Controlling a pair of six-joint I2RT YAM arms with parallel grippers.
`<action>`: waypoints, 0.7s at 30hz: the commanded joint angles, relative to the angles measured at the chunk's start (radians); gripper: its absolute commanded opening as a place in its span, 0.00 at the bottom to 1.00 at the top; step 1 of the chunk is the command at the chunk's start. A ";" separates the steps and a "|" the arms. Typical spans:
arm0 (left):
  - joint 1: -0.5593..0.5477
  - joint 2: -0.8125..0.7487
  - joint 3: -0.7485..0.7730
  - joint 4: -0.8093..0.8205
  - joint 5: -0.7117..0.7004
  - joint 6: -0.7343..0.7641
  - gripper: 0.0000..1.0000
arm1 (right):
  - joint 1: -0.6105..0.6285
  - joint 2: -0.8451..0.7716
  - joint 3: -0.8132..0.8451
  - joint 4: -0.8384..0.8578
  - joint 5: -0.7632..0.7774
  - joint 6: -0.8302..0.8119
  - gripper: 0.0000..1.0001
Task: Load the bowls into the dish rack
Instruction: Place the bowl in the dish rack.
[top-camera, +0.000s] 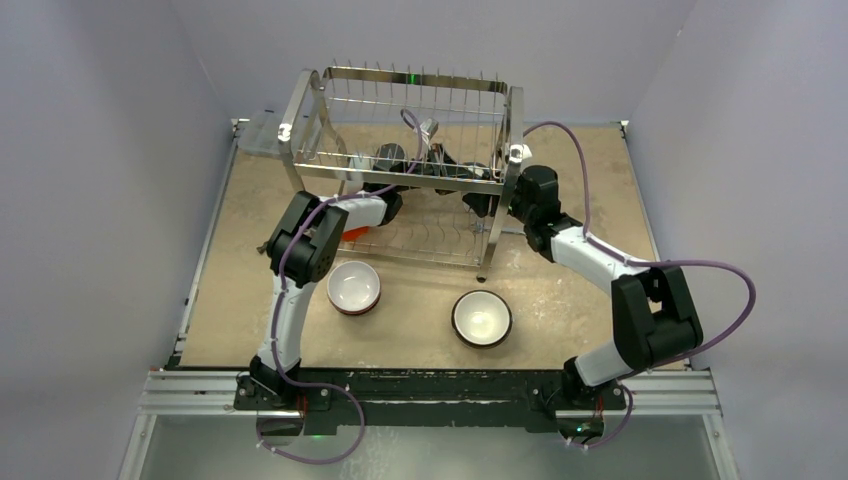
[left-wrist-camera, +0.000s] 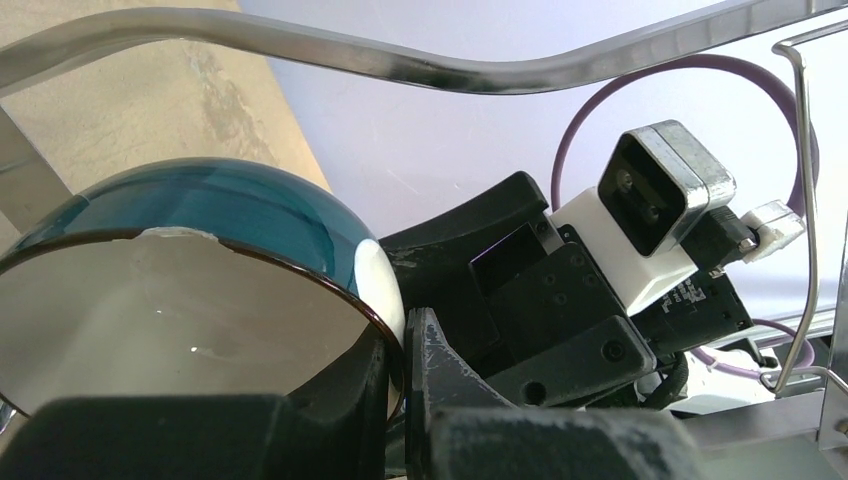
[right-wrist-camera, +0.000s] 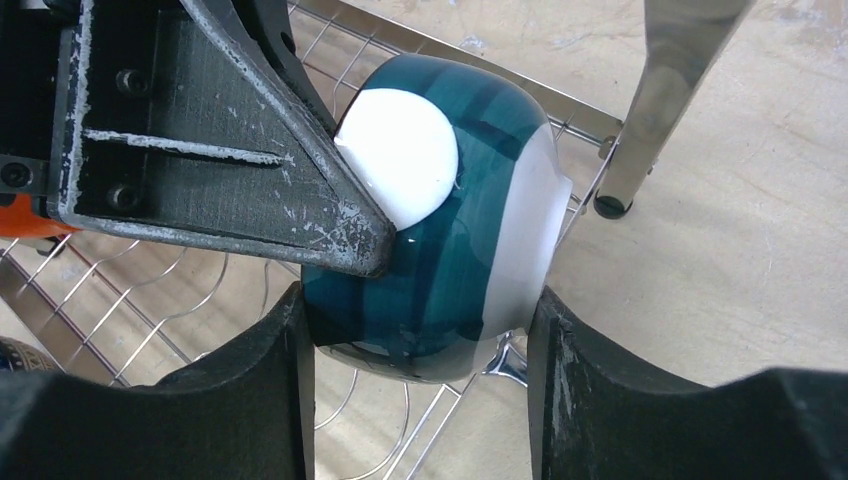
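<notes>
Left wrist view: my left gripper (left-wrist-camera: 395, 395) is clamped on the rim of a teal bowl (left-wrist-camera: 230, 215), one finger inside and one outside, holding it tipped on its side within the dish rack (top-camera: 410, 74), well above the lower wires. That arm reaches in low from the front left. My right arm comes in past the right-hand leg, and my right gripper (right-wrist-camera: 420, 305) brackets the bowl's body, fingers apart but close on both sides. Whether they press yet I cannot tell. It looks like a handover to seat the bowl. A white-lined bowl (top-camera: 353, 287) and a second bowl (top-camera: 482, 318) sit unloaded on the table (top-camera: 600, 300).
</notes>
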 joint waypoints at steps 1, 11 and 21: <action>-0.005 -0.081 0.005 0.104 0.007 0.016 0.00 | 0.007 -0.019 0.049 0.046 -0.070 -0.010 0.16; 0.000 -0.145 -0.032 -0.039 -0.035 0.162 0.34 | 0.009 -0.078 0.030 -0.025 0.095 -0.001 0.00; 0.000 -0.311 -0.028 -0.565 -0.257 0.620 0.64 | 0.058 -0.018 0.121 -0.160 0.289 0.040 0.00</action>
